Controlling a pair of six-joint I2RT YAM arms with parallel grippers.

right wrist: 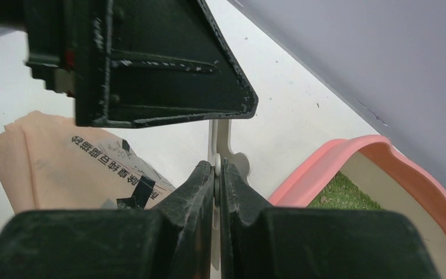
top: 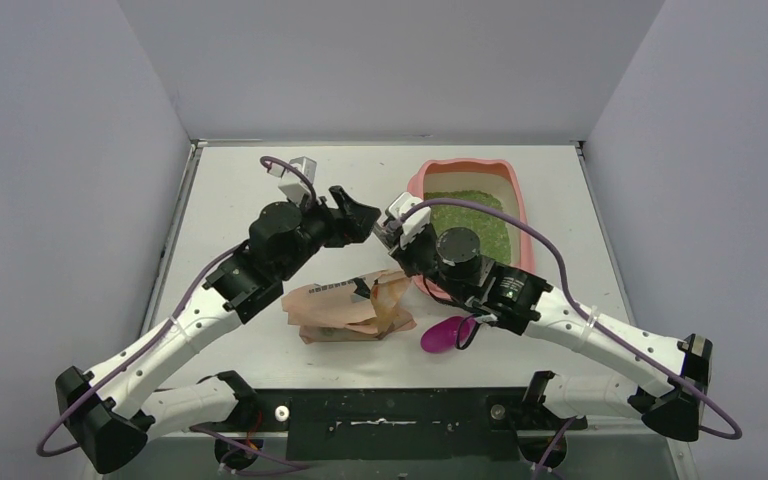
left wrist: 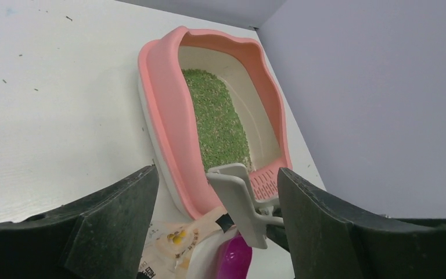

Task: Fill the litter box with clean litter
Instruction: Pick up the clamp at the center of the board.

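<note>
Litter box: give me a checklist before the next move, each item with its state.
1. Litter box upright on the table: ok.
2. Litter bed inside it: ok.
3. Right pincer shut on the clip: ok.
4. Left pincer open and empty: ok.
5. Bag emptied: cannot tell; it lies crumpled beside the box.
6. Scoop outside the box: ok.

A white table (top: 240, 190) carries a pink litter box (top: 470, 164) at upper right of the frame, a crumpled tan paper bag (top: 345, 310) lying at centre, and a magenta scoop (top: 440, 334) just right of the bag. A few dark specks (left wrist: 4, 81) dot the tabletop.
</note>
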